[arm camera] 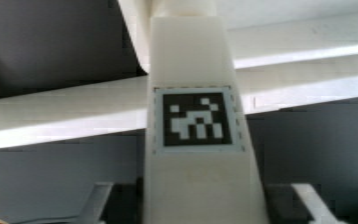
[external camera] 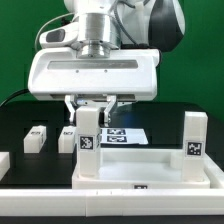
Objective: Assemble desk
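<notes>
Green backdrop behind a black worktop. Toward the front, lying flat, the desk's white rimmed panel. Upright at its corner on the exterior view's left, a white square leg, with a black-and-white tag on the face turned to the wrist camera. Upright at the corner on the exterior view's right, a second tagged leg. Farther back on the exterior view's left, near the panel, two spare legs a short way apart. Behind the panel, flat on the worktop, the marker board. Right over the first leg, the tool, hanging from the white arm and opening around the leg. Fingers on either side of the leg's top. Leg being released.
</notes>
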Tool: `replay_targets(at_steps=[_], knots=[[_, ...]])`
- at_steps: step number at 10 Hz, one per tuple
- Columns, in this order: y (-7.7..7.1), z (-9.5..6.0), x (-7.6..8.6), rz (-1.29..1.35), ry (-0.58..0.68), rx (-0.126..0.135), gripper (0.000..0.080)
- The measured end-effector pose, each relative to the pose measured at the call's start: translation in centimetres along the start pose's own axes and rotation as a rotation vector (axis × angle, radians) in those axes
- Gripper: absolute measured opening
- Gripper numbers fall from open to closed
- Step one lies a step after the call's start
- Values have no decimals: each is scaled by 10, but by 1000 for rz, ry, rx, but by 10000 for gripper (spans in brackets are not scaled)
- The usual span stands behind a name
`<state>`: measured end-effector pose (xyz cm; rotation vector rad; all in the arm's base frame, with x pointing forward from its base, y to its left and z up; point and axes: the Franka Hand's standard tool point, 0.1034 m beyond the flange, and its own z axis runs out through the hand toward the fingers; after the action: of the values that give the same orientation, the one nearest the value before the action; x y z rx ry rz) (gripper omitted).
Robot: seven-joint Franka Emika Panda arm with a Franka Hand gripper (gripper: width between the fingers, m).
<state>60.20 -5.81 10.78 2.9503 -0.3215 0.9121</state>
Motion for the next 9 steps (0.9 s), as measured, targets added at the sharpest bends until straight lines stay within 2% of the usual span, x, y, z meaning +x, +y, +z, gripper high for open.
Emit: replay_targets(at_steps=[1,2,3,4,5,9], knots=[[0,0,0,0,0,0,304],[0,0,0,0,0,0,514],[0,0,0,0,0,0,514],[0,0,0,0,0,0,621],[0,0,0,0,0,0,644],[0,0,0,0,0,0,649]])
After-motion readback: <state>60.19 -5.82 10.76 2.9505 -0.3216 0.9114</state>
